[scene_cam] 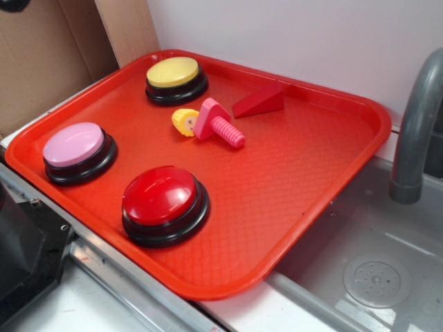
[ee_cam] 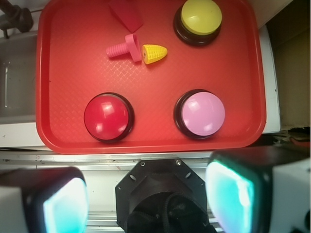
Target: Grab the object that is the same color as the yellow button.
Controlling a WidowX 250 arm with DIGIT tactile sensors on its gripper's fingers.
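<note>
Your target, the small yellow piece (ee_cam: 154, 54), lies on its side on the red tray (ee_cam: 63, 97), far ahead of the fingers and roughly on the line that runs out between them. It touches, or all but touches, the head of the pink screw toy (ee_cam: 125, 48), which lies just to its left in the wrist view, so a clean grasp will likely have to come from the free side or from above. The red wedge (ee_cam: 127, 14) sits beyond the screw, apart from both.

The yellow button (ee_cam: 200, 17) is farther out still and off to the right of the piece; it only tells you the color. The red button (ee_cam: 108, 117) and the pink button (ee_cam: 202, 113) stand between your fingers and the target, one to each side, leaving a lane down the middle.

The gripper (ee_cam: 148, 194) hangs high and back, short of the tray's near rim, looking straight down. Its two pads (ee_cam: 63, 204) are spread wide at the bottom corners of the wrist view, holding nothing. The exterior view does not clearly show the arm.
</note>
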